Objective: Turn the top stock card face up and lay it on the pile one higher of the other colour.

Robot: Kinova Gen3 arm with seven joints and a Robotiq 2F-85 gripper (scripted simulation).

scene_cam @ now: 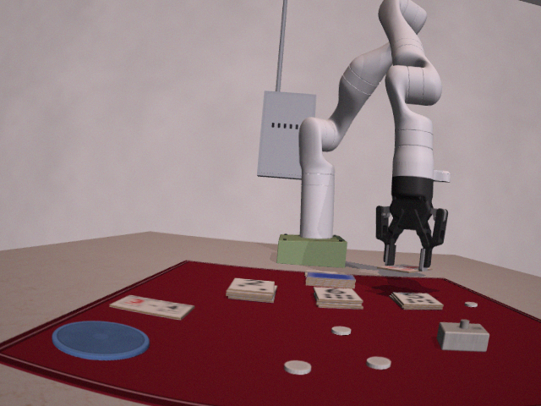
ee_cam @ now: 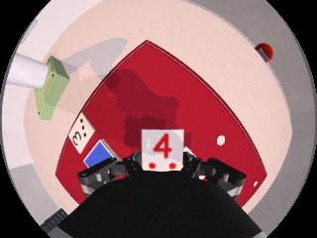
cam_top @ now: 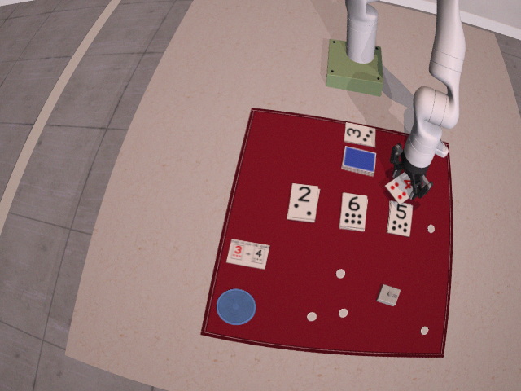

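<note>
My gripper (cam_top: 409, 184) is shut on a face-up red 4 card (cam_top: 400, 187), gripping it across its edges and holding it level a little above the red mat. The card also shows between the fingertips in the side view (scene_cam: 404, 267) and in the wrist view (ee_cam: 162, 149). It hangs just behind the black 5 pile (cam_top: 400, 218), turned at an angle to it. The black 6 pile (cam_top: 353, 211) and black 2 pile (cam_top: 303, 202) lie to the left of that. The blue-backed stock (cam_top: 358, 160) lies left of the gripper, with a face-up black 3 card (cam_top: 360, 133) behind it.
A rule card showing a red 3 and a black 4 (cam_top: 247, 253) and a blue disc (cam_top: 236, 306) lie at the mat's front left. A wooden block with a peg (cam_top: 388, 294) and several white chips (cam_top: 340, 273) lie at the front right. The green robot base (cam_top: 355, 69) stands behind the mat.
</note>
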